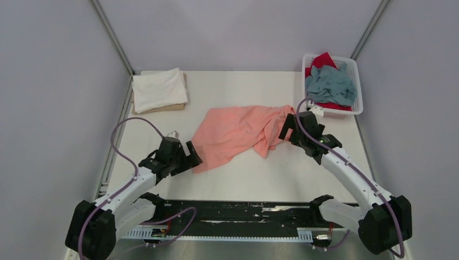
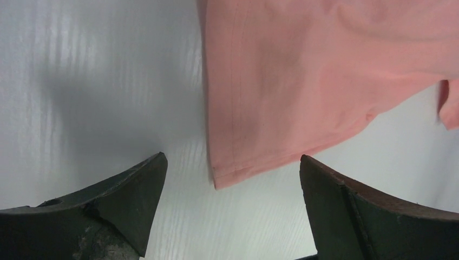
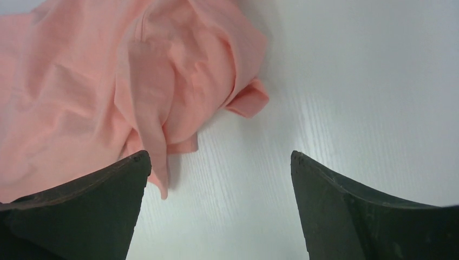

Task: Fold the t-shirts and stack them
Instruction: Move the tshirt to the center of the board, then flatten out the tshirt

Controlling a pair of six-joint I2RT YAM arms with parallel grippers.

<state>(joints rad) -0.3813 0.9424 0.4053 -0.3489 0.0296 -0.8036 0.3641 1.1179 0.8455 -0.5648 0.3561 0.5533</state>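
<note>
Spreading the salmon-pink t-shirt (image 1: 238,132) flat is judged the step in hand. Top view: the crumpled shirt is seen between the left gripper (image 1: 190,154) and the right gripper (image 1: 287,130), both spread wide and empty. Left wrist: a hem corner is shown just ahead, between the jaws. Right wrist: bunched cloth is shown ahead and leftward. Next, two corners must be pinched and the shirt drawn taut.

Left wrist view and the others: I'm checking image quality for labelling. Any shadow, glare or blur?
Left wrist: a broad soft shadow on the table beside the salmon-pink t-shirt; hem stitching readable. Right wrist: pale sheen on the table's right side; fingers dark, featureless. Top external: even light, sharp, no glare.
</note>
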